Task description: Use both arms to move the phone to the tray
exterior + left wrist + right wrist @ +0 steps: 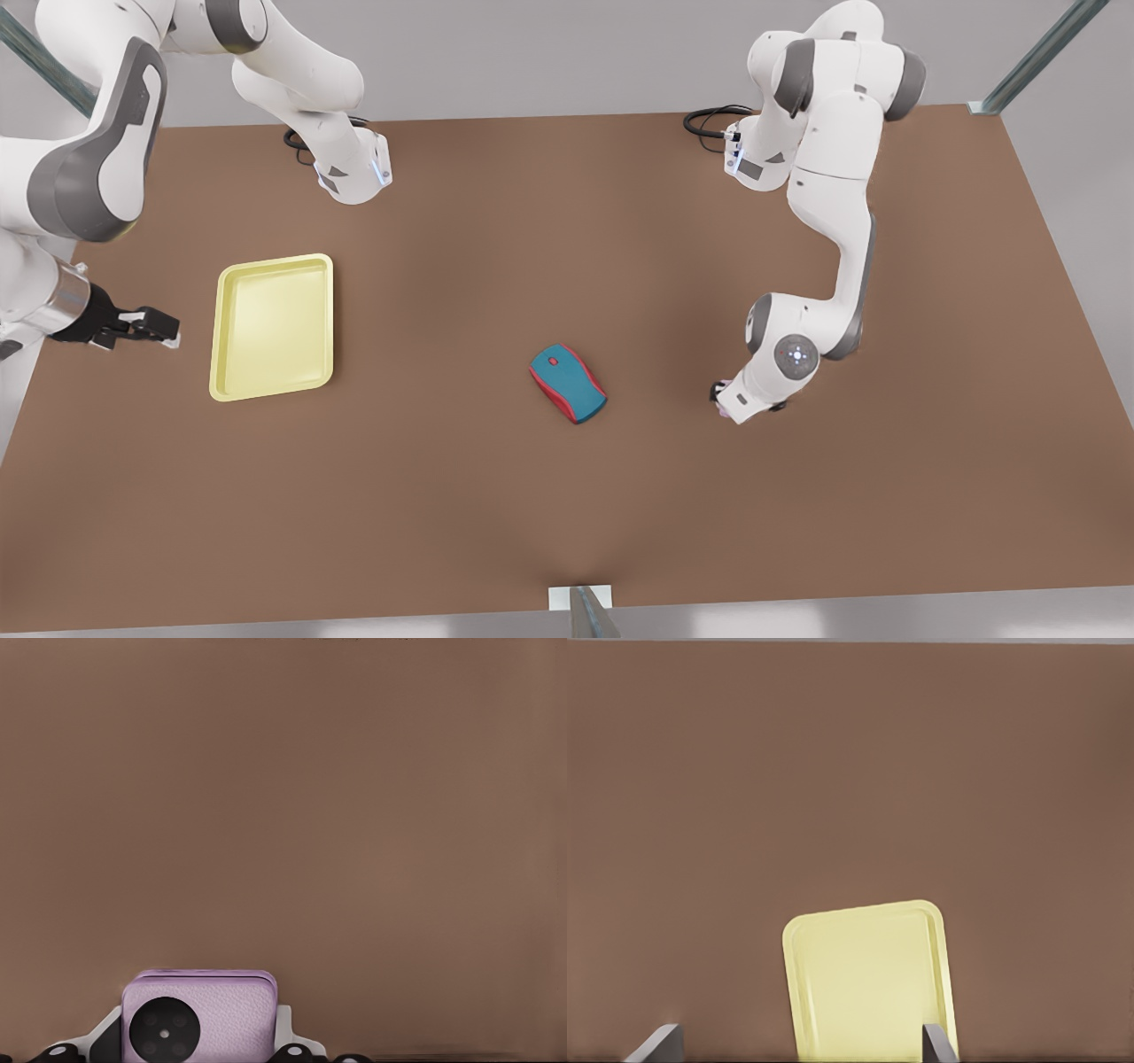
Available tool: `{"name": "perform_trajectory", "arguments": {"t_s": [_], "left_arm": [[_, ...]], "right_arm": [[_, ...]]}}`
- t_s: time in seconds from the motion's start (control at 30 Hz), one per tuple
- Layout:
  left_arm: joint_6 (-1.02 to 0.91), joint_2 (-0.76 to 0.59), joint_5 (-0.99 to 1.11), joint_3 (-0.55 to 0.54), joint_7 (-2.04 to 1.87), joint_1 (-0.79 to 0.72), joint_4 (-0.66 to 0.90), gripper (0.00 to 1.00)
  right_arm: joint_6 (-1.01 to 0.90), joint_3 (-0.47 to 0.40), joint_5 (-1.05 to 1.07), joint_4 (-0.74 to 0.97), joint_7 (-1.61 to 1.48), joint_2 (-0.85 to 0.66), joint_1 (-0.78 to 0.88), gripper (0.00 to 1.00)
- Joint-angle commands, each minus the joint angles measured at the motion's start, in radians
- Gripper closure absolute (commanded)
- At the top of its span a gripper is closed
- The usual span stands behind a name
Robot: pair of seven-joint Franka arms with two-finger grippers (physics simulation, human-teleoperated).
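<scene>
Phone (199, 1019), a small pale pink squarish slab with a round black lens, sits between the fingers of the left pincer (722, 396), which is closed on it at the front view's right side of the brown bench (567, 496). In the front view the slab is almost wholly hidden under the white wrist of that arm; only a sliver of pink shows at the pincer. Whether the slab is lifted clear of the bench or just touching it cannot be told.

Right pincer (164, 330) waits at the front view's left, just beside the pale yellow shallow rectangular tray (229, 354), with its fingers (660, 1043) spread wide and nothing between them. The tray holds nothing and lies well apart from the phone.

Between the two lies a teal-and-red computer mouse (568, 383), roughly on the straight line from phone to tray.

Risks, as judged: the hold appears to take only the lower part of the slab, so a quick swing could let it tilt or slip out. A low carry toward the tray may strike the mouse. If the transfer is made as a handover, releasing before the waiting pincer has closed would drop the phone onto the bench short of the tray.
</scene>
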Motion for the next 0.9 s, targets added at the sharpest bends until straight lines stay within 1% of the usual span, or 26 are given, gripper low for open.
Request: {"name": "perform_trajectory", "arguments": {"t_s": [0.0,0.13,0.17,0.23,0.3,0.37,0.47,0.53,0.67,0.77,0.8,0.87], "left_arm": [[-0.094,-0.004,-0.006,0.000,-0.173,-0.049,0.032,0.25],[-0.118,0.023,-0.007,-0.002,-0.460,-0.215,0.121,0.25],[-0.157,0.042,-0.009,-0.003,-0.529,-0.255,0.179,0.25],[-0.185,0.069,-0.007,-0.061,-0.635,-0.278,0.265,0.25],[-0.187,0.114,-0.007,-0.063,-0.727,-0.344,0.345,0.25],[-0.226,0.171,-0.006,-0.064,-0.787,-0.373,0.443,0.25],[-0.239,0.301,-0.006,-0.069,-0.871,-0.417,0.664,0.25],[-0.222,0.349,-0.006,-0.083,-0.874,-0.436,0.748,0.25],[-0.078,0.399,0.004,-0.080,-0.888,-0.519,0.781,0.25],[0.051,0.496,0.039,-0.080,-0.854,-0.551,0.868,0.23],[0.103,0.513,0.039,-0.080,-0.814,-0.554,0.868,0.22],[0.108,0.531,0.041,-0.080,-0.784,-0.585,0.871,0.22]], "right_arm": [[0.000,-0.001,0.002,-0.019,0.003,-0.015,0.002,0.00],[-0.001,0.002,-0.003,-0.014,0.003,-0.011,0.007,0.00],[0.000,0.002,-0.004,-0.012,0.003,-0.008,0.005,0.00],[0.002,0.002,-0.006,-0.012,0.003,-0.006,0.007,0.00],[0.002,0.002,-0.004,-0.011,0.003,-0.006,0.005,0.00],[0.003,0.002,-0.006,-0.011,0.003,-0.005,0.005,0.00],[0.002,0.002,-0.003,-0.011,0.003,-0.006,0.007,0.00],[0.002,0.002,-0.001,-0.003,0.003,-0.003,0.005,0.00],[0.002,0.002,0.000,-0.003,0.003,-0.003,0.005,0.00],[0.003,0.002,-0.001,-0.003,0.003,-0.002,0.007,0.00],[0.003,0.002,-0.003,-0.003,0.003,-0.002,0.007,0.00],[0.003,0.002,0.000,-0.003,0.003,-0.002,0.005,0.00]]}}
